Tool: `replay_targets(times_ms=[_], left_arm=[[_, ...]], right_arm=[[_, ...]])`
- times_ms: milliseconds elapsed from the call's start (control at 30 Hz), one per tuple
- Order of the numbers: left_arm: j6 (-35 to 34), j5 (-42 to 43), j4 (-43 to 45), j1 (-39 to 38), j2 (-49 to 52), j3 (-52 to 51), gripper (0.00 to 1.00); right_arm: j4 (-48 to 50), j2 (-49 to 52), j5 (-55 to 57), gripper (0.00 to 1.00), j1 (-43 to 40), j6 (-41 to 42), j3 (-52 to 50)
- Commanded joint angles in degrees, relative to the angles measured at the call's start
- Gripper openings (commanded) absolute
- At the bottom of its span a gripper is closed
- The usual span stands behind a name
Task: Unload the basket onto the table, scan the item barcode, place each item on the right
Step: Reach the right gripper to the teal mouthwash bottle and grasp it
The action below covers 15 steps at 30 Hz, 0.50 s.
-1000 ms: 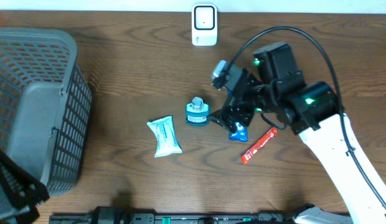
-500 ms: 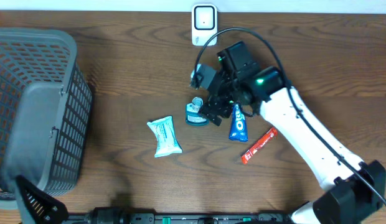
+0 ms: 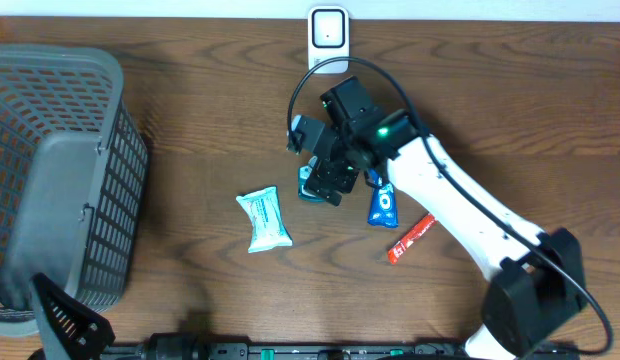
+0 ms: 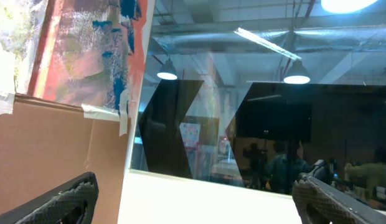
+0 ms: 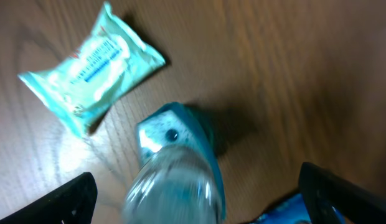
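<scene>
Your right fingers [image 5: 342,198] stood wide apart, one at each lower corner of the right wrist view. The small teal bottle [image 5: 175,163] lay in the gap between them, closer to the left-hand one. It was blurred from being so near the camera, and neither finger touched it. From overhead, the right arm reached in from the lower right, and its hand hung directly over the bottle [image 3: 306,190], so that only a sliver of teal showed at its left edge. The bottle sat on the worktop [image 3: 190,150] near the middle, well below the scanner [image 3: 328,40] at the far edge.

A pale wipes packet [image 3: 263,220] lay just to the left of the bottle, apart from it. A blue snack packet [image 3: 382,204] lay on the other side, partly under the arm, with a red stick packet [image 3: 412,238] beyond that. The grey basket [image 3: 125,190] stood at the left end of the worktop.

Your left fingers [image 4: 62,202] were also spread wide, with nothing between them. They were raised high, and their camera looked out at the room rather than at the worktop.
</scene>
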Motion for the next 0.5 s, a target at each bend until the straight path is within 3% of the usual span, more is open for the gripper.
replay_targets(times_ms=[0,233,367,467], left_arm=[[-0.1,1.0,0.4,0.3,-0.6,-0.1,1.0],[-0.1,0.9,0.4,0.3,-1.2,-0.1,1.0],[-0.1,0.9,0.4,0.3,-1.6,-0.1,1.0],[-0.1,0.9,0.4,0.3,-2.4,-0.1,1.0]], right_arm=[[0.4,2.9,2.4,0.99,1.4,-1.3,0.6],[1.6,6.1,4.0,0.96,2.3,-1.7,0.6],[1.7,6.8,4.1,0.69,2.3,-1.7,0.6],[1.5,7.7,4.1,0.55,2.3,-1.7,0.6]])
